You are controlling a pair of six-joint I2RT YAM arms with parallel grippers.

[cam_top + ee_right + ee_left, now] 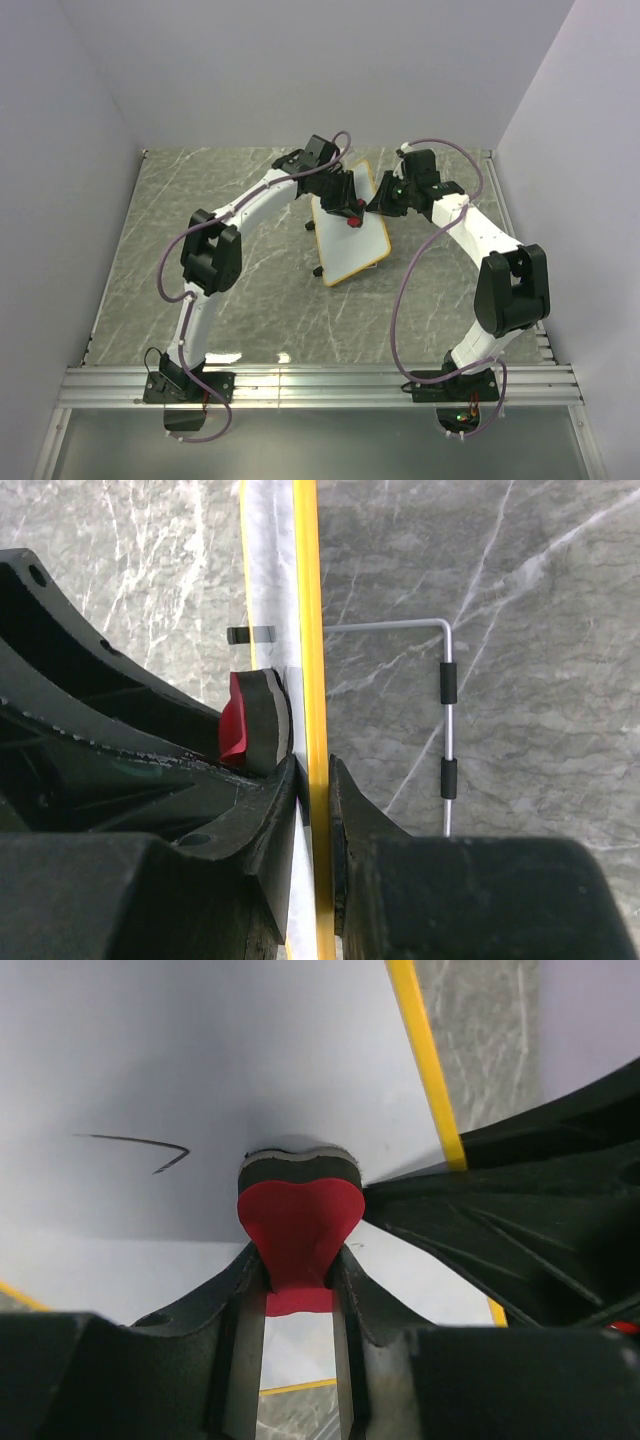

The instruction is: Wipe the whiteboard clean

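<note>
Smooth white whiteboard (200, 1060), glossy marble-look table (290, 310).

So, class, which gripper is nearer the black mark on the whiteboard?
Left. The left gripper presses the red eraser on the whiteboard beside the mark; the right gripper clamps the yellow rim beyond the eraser.

Robot lab cell, plain white walls (300, 70), marble-pattern table (255, 295), aluminium mounting rail (320, 386)

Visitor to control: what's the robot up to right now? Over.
Left gripper shut on red eraser, pressed to whiteboard. Right gripper clamps its yellow rim. One black mark unwiped. Nothing blocking it.
</note>
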